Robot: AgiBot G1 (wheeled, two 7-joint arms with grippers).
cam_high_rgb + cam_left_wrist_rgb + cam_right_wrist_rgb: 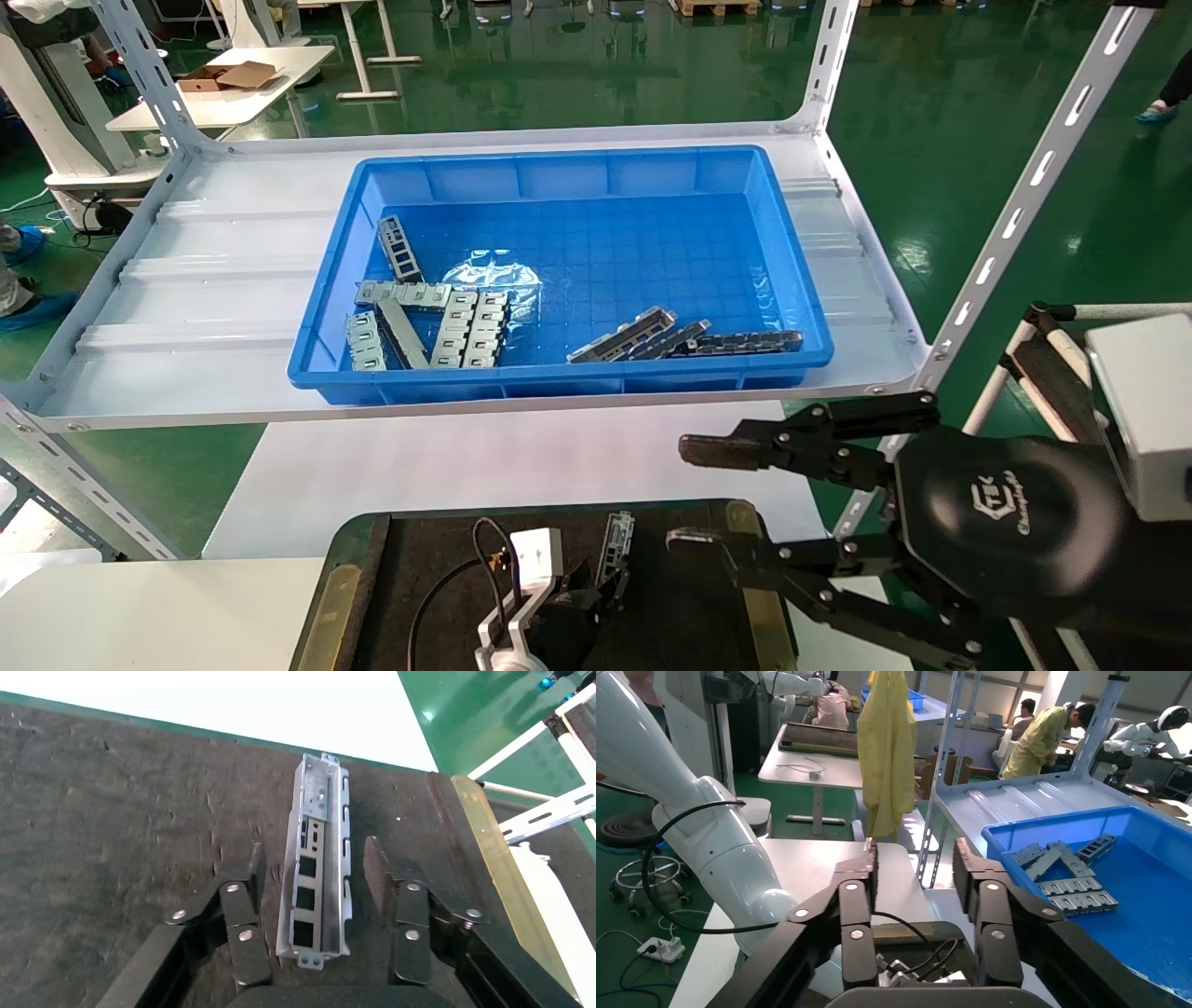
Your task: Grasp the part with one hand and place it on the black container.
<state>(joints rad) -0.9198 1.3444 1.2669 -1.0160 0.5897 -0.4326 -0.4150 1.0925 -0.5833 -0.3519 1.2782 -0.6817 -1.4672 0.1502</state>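
The part, a silver-grey slotted channel, lies flat on the black container. My left gripper is open, with a finger on each side of the part and a gap to both. In the head view the part lies near the far edge of the black container, with my left gripper just in front of it. My right gripper is open and empty, hovering above the container's right rim; it also shows in the right wrist view.
A deep blue bin sits on the white shelf beyond, holding more channels and flat slotted strips. A white table lies between shelf and container. A slanted shelf post stands at right.
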